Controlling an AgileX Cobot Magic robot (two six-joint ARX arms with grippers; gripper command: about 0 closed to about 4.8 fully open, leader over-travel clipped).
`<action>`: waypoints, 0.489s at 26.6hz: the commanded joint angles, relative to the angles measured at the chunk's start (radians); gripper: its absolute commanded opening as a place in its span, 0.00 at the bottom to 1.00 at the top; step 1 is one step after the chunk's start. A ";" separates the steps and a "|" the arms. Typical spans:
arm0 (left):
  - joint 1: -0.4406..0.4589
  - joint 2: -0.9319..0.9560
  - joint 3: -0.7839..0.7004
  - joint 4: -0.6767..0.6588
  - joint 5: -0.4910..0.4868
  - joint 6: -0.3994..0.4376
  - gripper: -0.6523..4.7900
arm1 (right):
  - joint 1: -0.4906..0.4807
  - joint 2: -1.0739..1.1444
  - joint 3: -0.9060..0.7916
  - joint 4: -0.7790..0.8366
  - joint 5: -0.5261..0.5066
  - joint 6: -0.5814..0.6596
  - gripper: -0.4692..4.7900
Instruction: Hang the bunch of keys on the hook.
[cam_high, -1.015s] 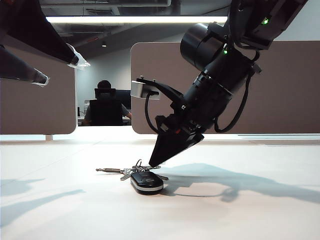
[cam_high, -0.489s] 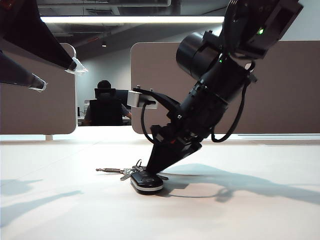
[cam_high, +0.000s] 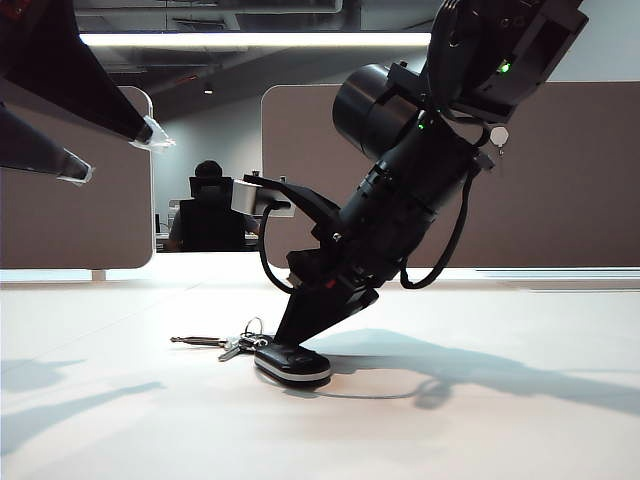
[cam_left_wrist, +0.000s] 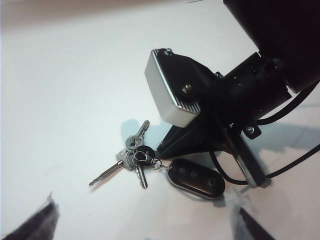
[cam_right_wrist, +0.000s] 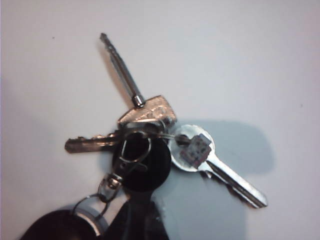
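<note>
Since a second ago, right tool has lowered and pressed together on the bunch of keys on the table; left tool hangs spread above.

Office: partitions, seated worker.

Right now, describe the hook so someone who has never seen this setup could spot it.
Start at the wide brown partition panel behind the white table, on the right of the exterior view. Just right of the right arm's upper body, high on that panel, sits the hook. It is a tiny whitish round head with a short peg below, the only pale spot on the brown.
</note>
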 joint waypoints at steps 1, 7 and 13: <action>-0.001 -0.001 0.007 -0.002 -0.002 0.004 1.00 | -0.002 0.015 -0.010 -0.059 0.055 0.000 0.08; -0.001 -0.001 0.007 -0.013 -0.002 0.000 1.00 | -0.002 0.004 -0.010 -0.047 0.078 0.011 0.08; -0.001 -0.002 0.008 -0.021 -0.002 0.000 1.00 | -0.002 -0.091 -0.010 0.023 0.112 0.034 0.08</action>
